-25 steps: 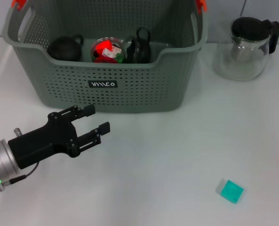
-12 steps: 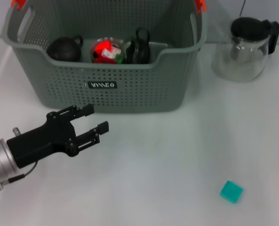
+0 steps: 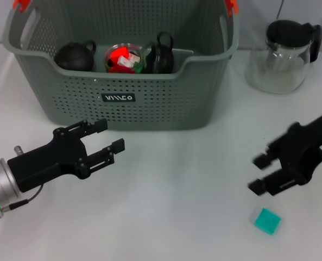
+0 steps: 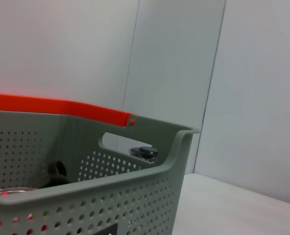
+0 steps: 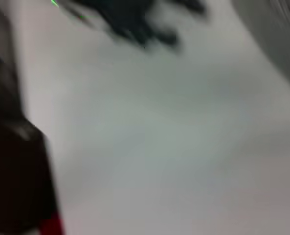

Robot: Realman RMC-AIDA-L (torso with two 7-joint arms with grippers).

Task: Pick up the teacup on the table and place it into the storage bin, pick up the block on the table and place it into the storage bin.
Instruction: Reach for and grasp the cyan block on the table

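The teal block (image 3: 267, 221) lies on the white table near the front right. My right gripper (image 3: 257, 174) hangs open just above and a little behind it, with nothing between its fingers. The grey-green storage bin (image 3: 150, 109) stands at the back; its rim and orange handle clip also fill the left wrist view (image 4: 135, 171). No teacup shows on the table. Dark crockery (image 3: 74, 56) and a glass with red contents (image 3: 122, 58) lie inside the bin, and I cannot tell which is the teacup. My left gripper (image 3: 113, 136) is open and empty in front of the bin's left half.
A glass pitcher (image 3: 285, 54) with a black lid stands at the back right, beside the bin. White tabletop (image 3: 182, 185) stretches between the two grippers. The right wrist view is smeared and shows mostly pale table.
My right arm has come into view from the right and now hovers over the block. The left gripper has barely shifted. The block and the bin have not moved.
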